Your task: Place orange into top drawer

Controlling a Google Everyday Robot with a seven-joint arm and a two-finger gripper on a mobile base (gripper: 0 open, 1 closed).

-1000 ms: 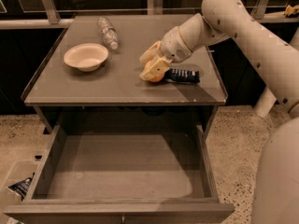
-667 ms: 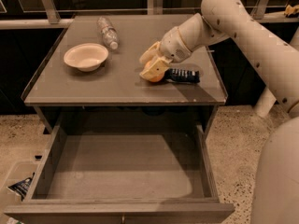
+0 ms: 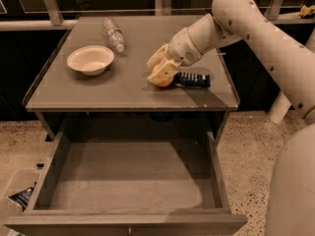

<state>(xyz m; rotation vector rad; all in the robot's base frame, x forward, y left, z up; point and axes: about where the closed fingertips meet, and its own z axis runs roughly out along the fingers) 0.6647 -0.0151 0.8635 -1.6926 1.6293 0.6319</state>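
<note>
Grey-brown laminate covers the flat, square-cornered table (image 3: 98,90) that fills the single camera view. Near its front right corner, the robot's cream, two-finger gripper (image 3: 161,69) sits closed around a small, round, matte-skinned orange (image 3: 161,79). The fruit is low against the table top. Only its lower front shows, with the rest hidden behind the pale, smooth plastic fingers (image 3: 155,60).

Just to the right of the fruit, touching or nearly touching it, lies a dark blue, glossy, oblong snack wrapper (image 3: 193,79). Its print is too small to read. On the table's left side stands a shallow, round, off-white bowl (image 3: 74,62) with a matte finish. Behind it, towards the table's back edge, a clear, ribbed plastic bottle (image 3: 113,34) lies on its side.

The thick, tubular, cream-coloured arm (image 3: 256,23) comes in over the table's right side and runs out of the picture.

Below the table's front edge, the wide, shallow, grey-brown top drawer (image 3: 54,166) is pulled fully out. It has a flat bottom and low, straight walls, and its front panel is cut off by the lower border.

Speckled stone floor (image 3: 251,136) shows on both sides of the table. By the table's lower left, a dark, crumpled packet (image 3: 19,198) lies partly hidden behind the drawer wall.
</note>
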